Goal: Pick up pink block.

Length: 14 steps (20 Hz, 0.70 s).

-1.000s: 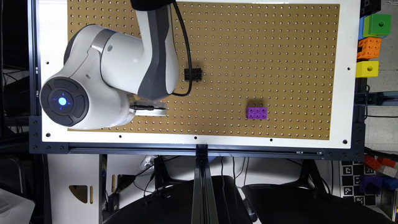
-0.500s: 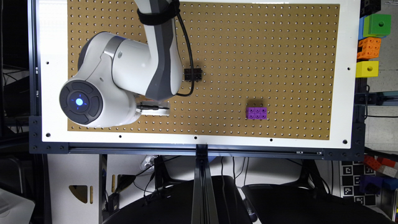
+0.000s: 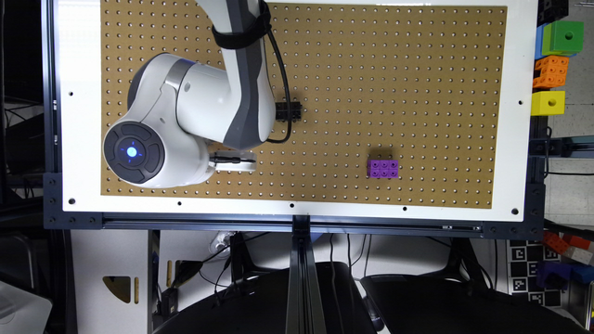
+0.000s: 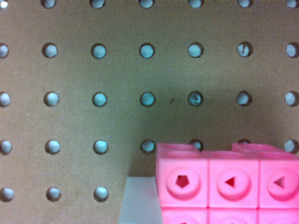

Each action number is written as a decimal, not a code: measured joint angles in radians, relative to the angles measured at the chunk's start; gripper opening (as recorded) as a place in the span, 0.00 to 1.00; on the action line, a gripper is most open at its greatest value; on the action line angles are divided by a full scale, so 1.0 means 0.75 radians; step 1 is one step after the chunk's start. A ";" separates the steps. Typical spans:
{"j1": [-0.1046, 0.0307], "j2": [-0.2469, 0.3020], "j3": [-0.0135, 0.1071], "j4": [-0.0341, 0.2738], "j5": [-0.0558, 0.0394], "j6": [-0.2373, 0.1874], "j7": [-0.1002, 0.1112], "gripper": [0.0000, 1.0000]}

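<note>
In the wrist view the pink block [image 4: 229, 184] looms large and close, its round-holed faces toward the camera. A white finger [image 4: 140, 200] presses against one side of it. The block throws a broad shadow on the brown pegboard [image 4: 93, 70] beneath, but it is down at the board. In the exterior view my gripper [image 3: 232, 162] shows as a white part under the bulky wrist, over the pegboard's left half. There the arm hides the pink block.
A purple brick [image 3: 383, 168] lies on the pegboard toward the exterior view's right. A black brick [image 3: 287, 111] sits beside the arm's cable. Green [image 3: 562, 38], orange [image 3: 550, 72] and yellow [image 3: 547, 103] blocks stand past the board's right rim.
The arm and gripper have shifted steadily toward the exterior view's right. The purple and black bricks have stayed put.
</note>
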 joint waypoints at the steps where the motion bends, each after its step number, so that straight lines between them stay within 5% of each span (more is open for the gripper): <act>1: 0.000 0.000 0.000 0.000 0.000 0.000 0.000 0.00; 7: 0.000 -0.009 0.000 0.000 0.000 -0.009 0.000 0.00; 14: 0.000 -0.104 0.000 0.000 0.000 -0.116 0.000 0.00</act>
